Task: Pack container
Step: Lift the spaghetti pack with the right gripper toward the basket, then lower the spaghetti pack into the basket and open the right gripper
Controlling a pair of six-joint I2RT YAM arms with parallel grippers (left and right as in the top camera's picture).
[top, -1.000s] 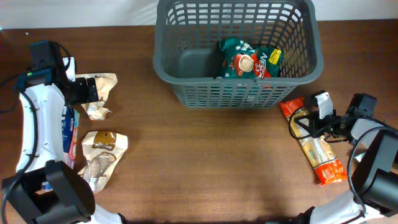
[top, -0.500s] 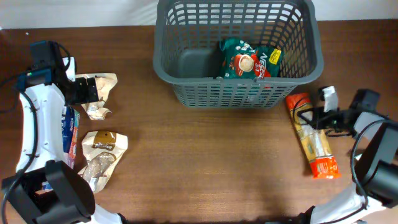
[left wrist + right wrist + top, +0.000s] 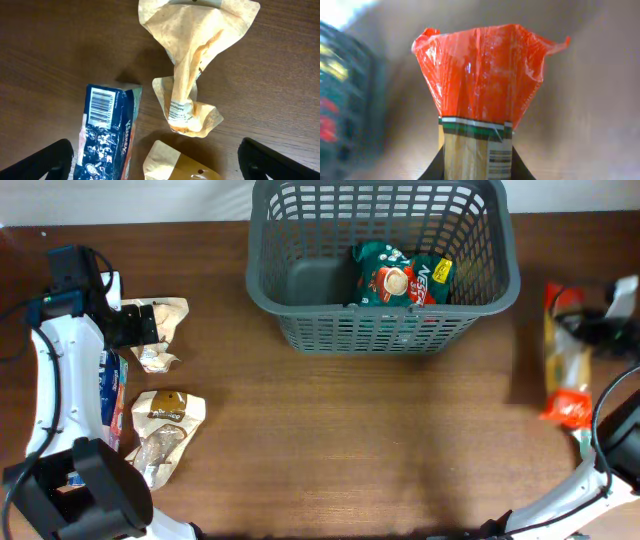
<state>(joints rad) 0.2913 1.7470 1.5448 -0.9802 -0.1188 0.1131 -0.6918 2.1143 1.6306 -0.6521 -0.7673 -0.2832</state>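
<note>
at 3 o'clock off the container (image 3: 290, 330), right gripper (image 3: 597, 329) clamped on orange packet (image 3: 562, 375); at 9 o'clock, left gripper (image 3: 150, 323) agape over tan pouch (image 3: 165, 315).

The blue packet (image 3: 107, 137) has hard-to-read white lettering beside a barcode; the green packet (image 3: 400, 275) shows "NES"; the orange packet's (image 3: 480, 95) print is illegible.

The table (image 3: 350, 440) and the container (image 3: 300, 330) are viewed straight down from high above by the overhead camera. The left wrist camera is aimed downward at close range onto a crumpled tan packet (image 3: 192, 65), also covered overhead. The right wrist camera is set near an orange-ended packet (image 3: 477, 75), likewise covered overhead.
</note>
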